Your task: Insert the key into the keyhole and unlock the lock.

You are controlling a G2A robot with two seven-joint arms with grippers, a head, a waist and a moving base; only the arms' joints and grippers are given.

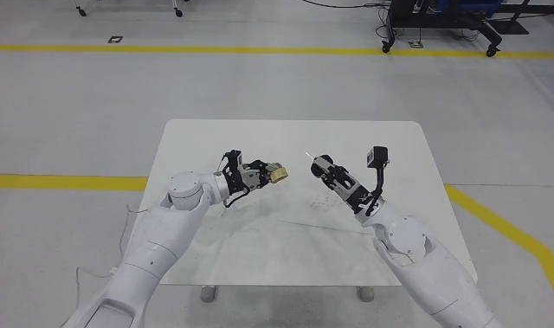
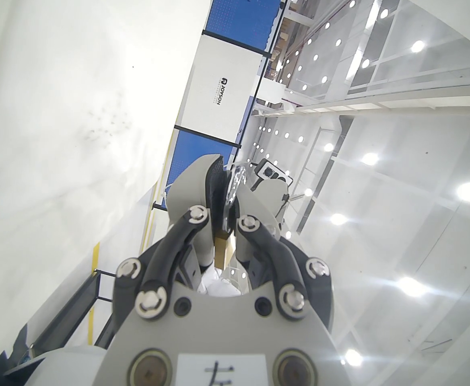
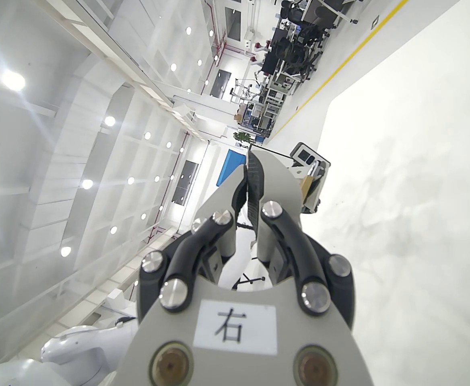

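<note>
Left end effector (image 1: 267, 173) gripping lock (image 1: 278, 174), right end effector (image 1: 318, 164) pinching key (image 1: 309, 157)

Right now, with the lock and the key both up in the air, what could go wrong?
The key and the lock are apart, each held above the table. If the thin key arrives crooked, it could hit the brass instead of sliding in and twist in the right arm's jaws. A hard push might also tilt the lock in the left arm's jaws. Whatever slips would drop onto the table.

Left claw (image 2: 233, 186) label (image 2: 221, 371), right claw (image 3: 248, 174) label (image 3: 235, 326)
</note>
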